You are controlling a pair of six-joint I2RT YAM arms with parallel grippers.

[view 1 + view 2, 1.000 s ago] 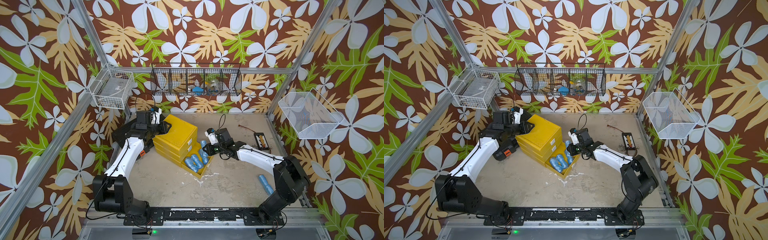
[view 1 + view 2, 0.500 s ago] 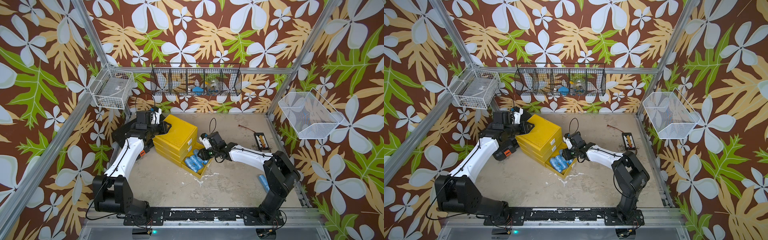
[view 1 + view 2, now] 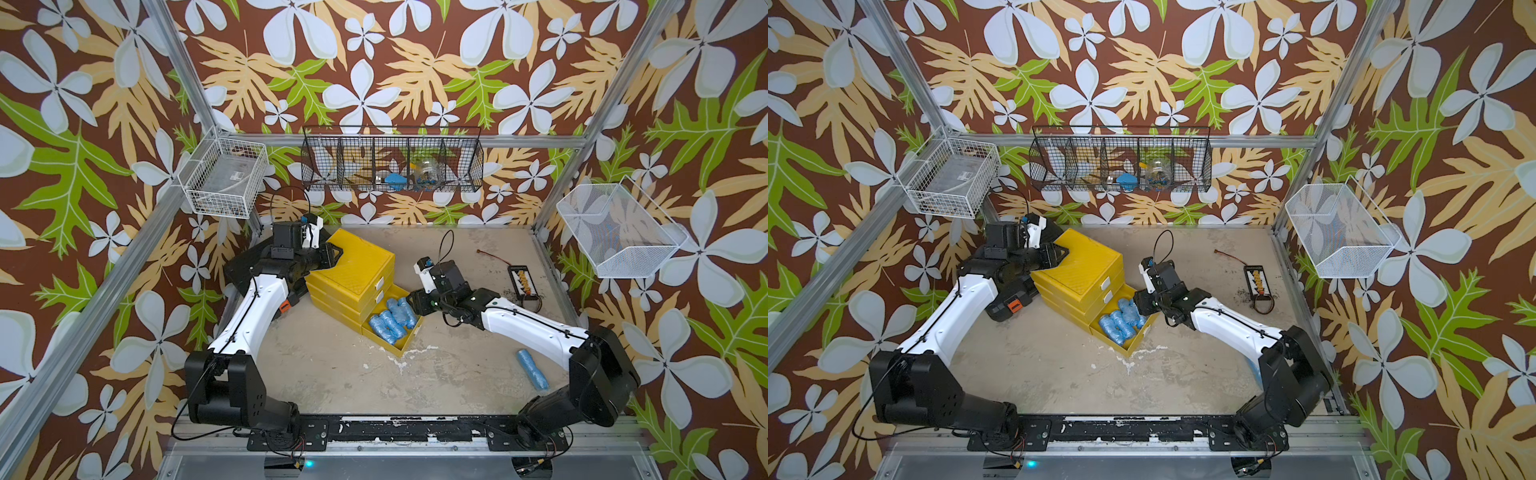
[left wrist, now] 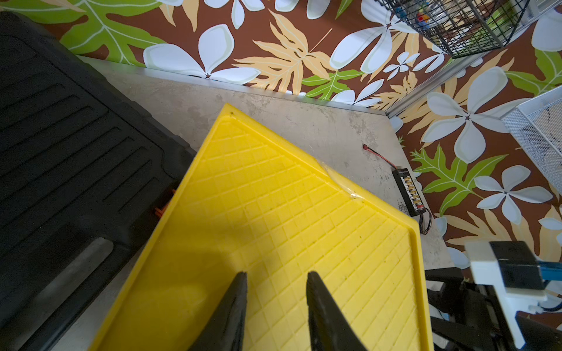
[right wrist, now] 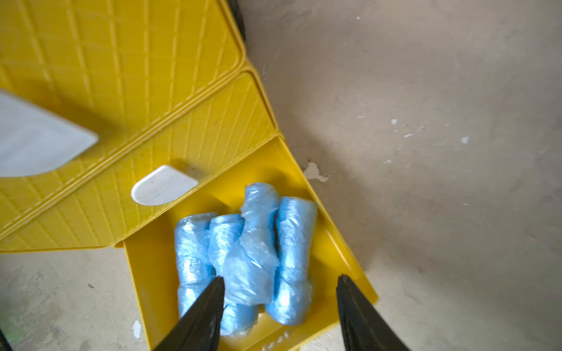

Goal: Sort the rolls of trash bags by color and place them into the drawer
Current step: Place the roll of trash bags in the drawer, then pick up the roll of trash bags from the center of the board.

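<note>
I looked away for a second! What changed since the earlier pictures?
The right gripper opened over the open bottom drawer and let go of its light blue roll, which now lies on top of the other blue rolls there. The left gripper stayed on top of the yellow chest, and the loose blue roll on the table did not move.

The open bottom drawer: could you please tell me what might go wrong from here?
One blue roll lies on top of the others in the open drawer; it may catch on the chest front when the drawer is pushed in.
The open right gripper has a fingertip close to the loose plastic, so lifting away could drag a roll out.
A stray blue roll lies on the table close to the right arm and could be knocked away.
</note>
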